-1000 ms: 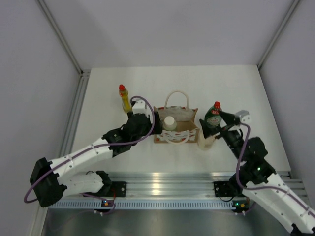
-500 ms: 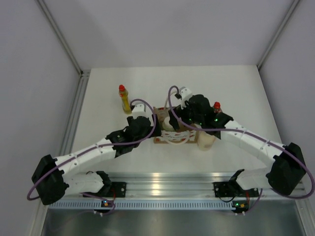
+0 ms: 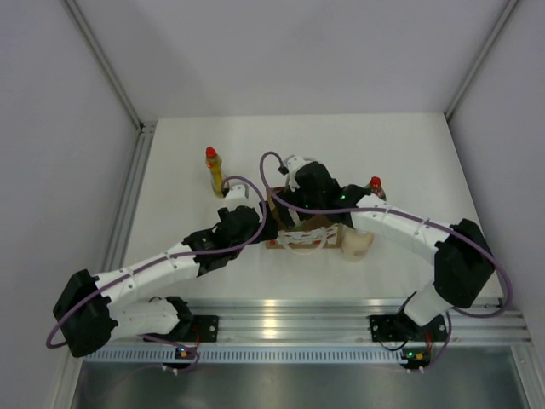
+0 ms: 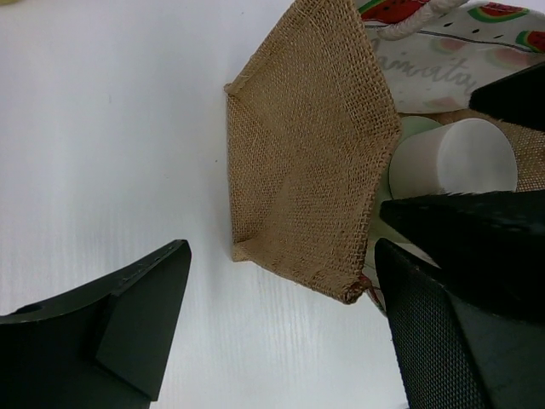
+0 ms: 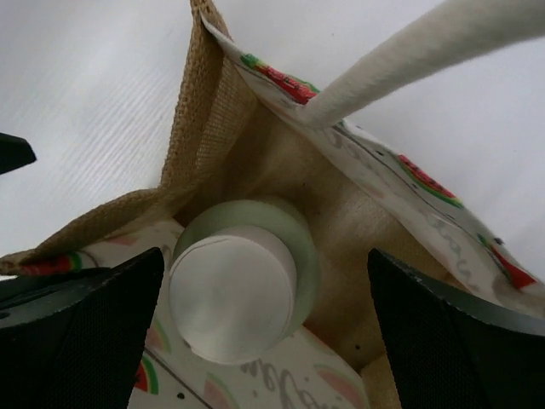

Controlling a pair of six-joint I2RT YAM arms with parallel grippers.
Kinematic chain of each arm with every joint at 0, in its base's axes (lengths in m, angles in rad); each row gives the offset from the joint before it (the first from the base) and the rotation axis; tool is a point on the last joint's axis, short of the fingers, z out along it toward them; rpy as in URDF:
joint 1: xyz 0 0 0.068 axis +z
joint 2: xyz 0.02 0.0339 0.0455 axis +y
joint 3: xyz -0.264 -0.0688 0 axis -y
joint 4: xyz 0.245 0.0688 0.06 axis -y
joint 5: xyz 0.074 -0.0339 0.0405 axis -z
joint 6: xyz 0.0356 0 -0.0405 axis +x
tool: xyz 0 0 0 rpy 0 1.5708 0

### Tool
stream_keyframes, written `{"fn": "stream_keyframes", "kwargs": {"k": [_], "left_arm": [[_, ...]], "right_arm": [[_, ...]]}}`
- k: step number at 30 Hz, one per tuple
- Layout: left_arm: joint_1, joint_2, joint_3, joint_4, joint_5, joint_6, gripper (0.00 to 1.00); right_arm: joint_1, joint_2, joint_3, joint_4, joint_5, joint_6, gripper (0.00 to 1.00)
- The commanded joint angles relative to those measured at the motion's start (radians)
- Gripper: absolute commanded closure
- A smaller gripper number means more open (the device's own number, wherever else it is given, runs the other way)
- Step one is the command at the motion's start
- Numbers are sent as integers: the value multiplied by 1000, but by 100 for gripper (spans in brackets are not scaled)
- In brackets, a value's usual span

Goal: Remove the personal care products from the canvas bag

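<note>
Over canvas bag (image 3: 305, 235), mid-frame: right tool (image 5: 266, 256) newly swung in, spread above last bottle (image 5: 232, 294); left tool (image 4: 281, 251) spread astride its side.

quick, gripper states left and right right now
Left gripper: open, straddling the canvas bag's side wall.
Right gripper: open over the grey-green bottle in the bag, holding nothing.

Faint grey cursive lettering (image 4: 423, 77) on the printed front of the canvas bag (image 4: 306, 153), not legible
</note>
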Motion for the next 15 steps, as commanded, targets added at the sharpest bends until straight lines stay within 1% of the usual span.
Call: {"fn": "stream_keyframes", "kwargs": {"k": [1,12,15], "left_arm": [[-4,-35,-12,9,-6,-8,7],[-4,-64,-20,10,-3,-13,8],[-4,-66,-20,9,-6,-11,8]], "right_arm": [[32,61,72,-58,21,10,1],[36,199,134,-88,51,-16,0],[37,216,138,-101,45,-14,7]]}}
